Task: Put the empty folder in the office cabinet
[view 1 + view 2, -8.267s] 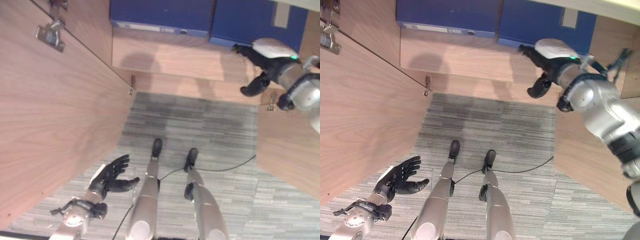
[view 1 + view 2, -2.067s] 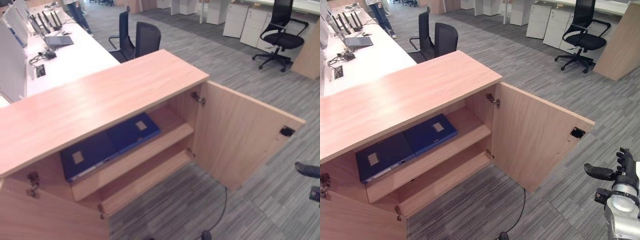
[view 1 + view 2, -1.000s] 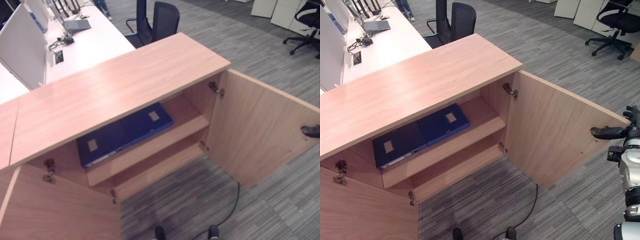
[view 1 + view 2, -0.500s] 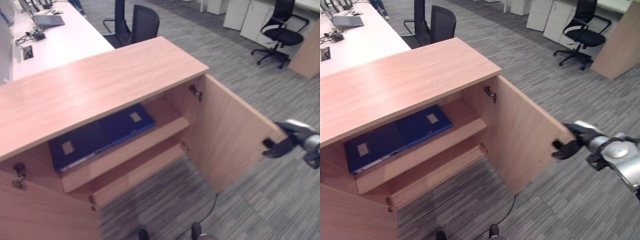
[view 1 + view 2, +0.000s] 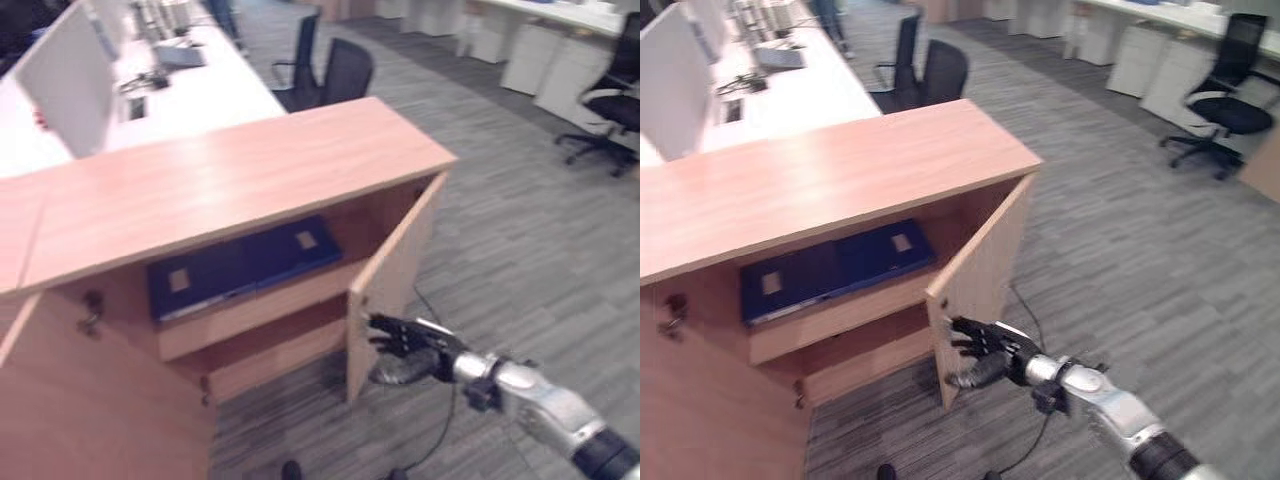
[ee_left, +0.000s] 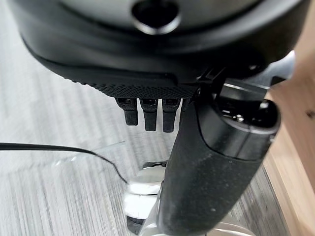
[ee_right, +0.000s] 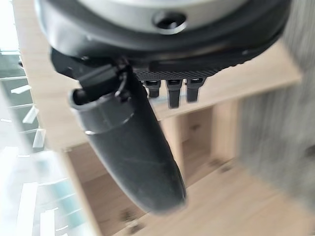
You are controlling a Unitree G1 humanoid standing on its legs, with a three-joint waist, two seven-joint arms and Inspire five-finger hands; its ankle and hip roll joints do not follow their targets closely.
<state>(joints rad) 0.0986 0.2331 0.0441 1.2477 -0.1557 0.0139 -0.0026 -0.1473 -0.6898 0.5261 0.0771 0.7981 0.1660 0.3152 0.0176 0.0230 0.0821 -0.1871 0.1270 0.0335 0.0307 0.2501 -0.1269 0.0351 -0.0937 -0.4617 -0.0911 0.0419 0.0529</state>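
Two dark blue folders (image 5: 240,264) lie flat side by side on the upper shelf of the wooden office cabinet (image 5: 230,170). The cabinet's right door (image 5: 388,280) stands partly swung in, edge-on to me. My right hand (image 5: 404,340) is open, its fingers spread against the outer face of that door near the free edge. In the right wrist view my right hand (image 7: 132,152) keeps thumb and fingers straight, with the cabinet's shelves beyond. My left hand (image 6: 147,69) hangs open over the grey carpet, holding nothing.
The left cabinet door (image 5: 100,400) stands wide open at the lower left. A white desk (image 5: 170,100) with screens runs behind the cabinet, with black chairs (image 5: 340,68) at its end. Another office chair (image 5: 1225,100) and white drawer units (image 5: 1140,55) stand farther right.
The right door has swung from wide open to partly closed, with my right hand moving in along with it. The camera has also shifted.
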